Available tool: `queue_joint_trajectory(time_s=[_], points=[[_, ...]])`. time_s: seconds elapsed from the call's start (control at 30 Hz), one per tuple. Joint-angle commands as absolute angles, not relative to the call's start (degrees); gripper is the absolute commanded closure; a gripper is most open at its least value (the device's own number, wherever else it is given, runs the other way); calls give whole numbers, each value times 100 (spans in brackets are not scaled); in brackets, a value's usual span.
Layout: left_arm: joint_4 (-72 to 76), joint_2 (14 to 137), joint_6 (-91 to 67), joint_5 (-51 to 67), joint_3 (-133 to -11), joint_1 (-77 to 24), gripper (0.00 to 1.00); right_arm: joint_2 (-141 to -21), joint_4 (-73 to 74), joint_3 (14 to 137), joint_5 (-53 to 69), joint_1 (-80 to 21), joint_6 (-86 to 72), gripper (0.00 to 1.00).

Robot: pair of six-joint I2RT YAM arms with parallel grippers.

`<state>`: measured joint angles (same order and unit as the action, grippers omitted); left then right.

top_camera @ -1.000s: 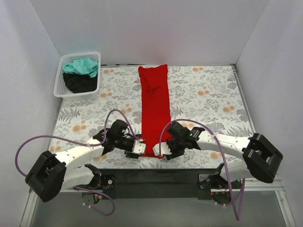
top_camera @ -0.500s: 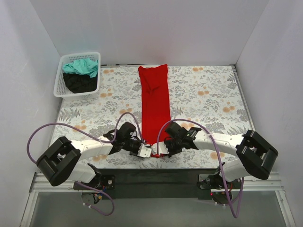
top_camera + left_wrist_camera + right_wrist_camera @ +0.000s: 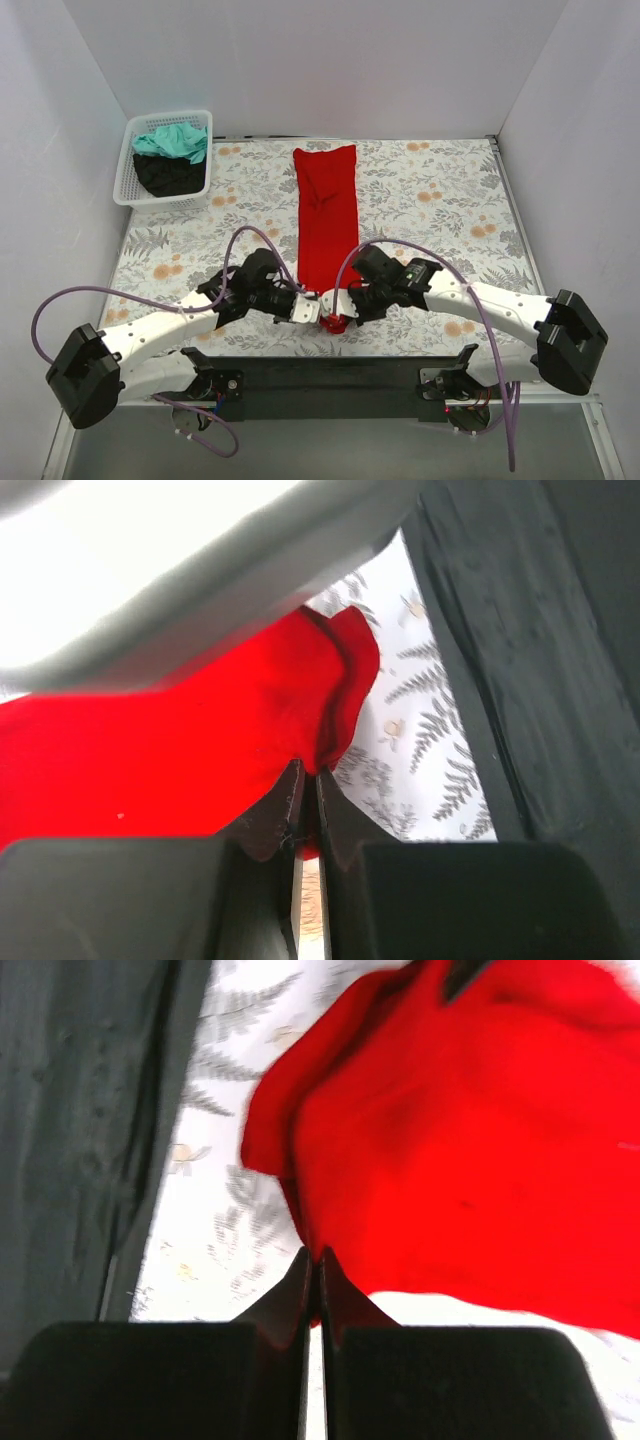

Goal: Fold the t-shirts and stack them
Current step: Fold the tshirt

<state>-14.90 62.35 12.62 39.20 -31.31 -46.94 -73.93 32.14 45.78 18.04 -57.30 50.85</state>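
Observation:
A bright red t-shirt (image 3: 327, 210), folded into a long narrow strip, runs from the back of the table toward the near edge. Its near end is bunched and raised off the cloth. My left gripper (image 3: 313, 311) is shut on the near left corner of the red t-shirt (image 3: 200, 750). My right gripper (image 3: 343, 309) is shut on the near right corner (image 3: 470, 1150). The two grippers sit close together near the front edge. A teal t-shirt (image 3: 172, 140) and a black t-shirt (image 3: 168, 175) lie crumpled in the basket.
A white lattice basket (image 3: 131, 196) stands at the back left corner. A floral cloth (image 3: 440, 210) covers the table. White walls close in the back and both sides. A black rail (image 3: 330, 372) runs along the near edge between the arm bases.
Both grippers have closed on the red t-shirt's near corners. That end has lifted.

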Motion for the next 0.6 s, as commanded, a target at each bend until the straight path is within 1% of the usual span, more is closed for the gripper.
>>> queue_joint_trajectory(time_s=[0.0, 0.17, 0.2, 0.33, 0.37, 0.57], points=[[-1951, 6187, 766, 4166, -3611, -4484, 100, -7277, 3682, 5184, 1986, -5424, 5088, 99], [-1689, 6591, 835, 4271, -4007, -3965, 100, -7716, 3727, 5817, 2057, -4792, 5527, 99], [-1644, 6722, 896, 4324, -4095, -3685, 100, -7813, 3709, 5914, 2048, -4694, 5589, 99], [-1547, 7680, 931, 4719, -5007, -2946, 100, -8549, 3700, 6590, 2127, -4115, 5871, 99], [-1512, 8021, 958, 4755, -5166, -2857, 100, -8674, 3691, 6870, 2136, -4035, 5923, 99], [-1135, 8920, 1353, 4720, -5835, -2488, 100, -9746, 3691, 7961, 2162, -3472, 6240, 99]])
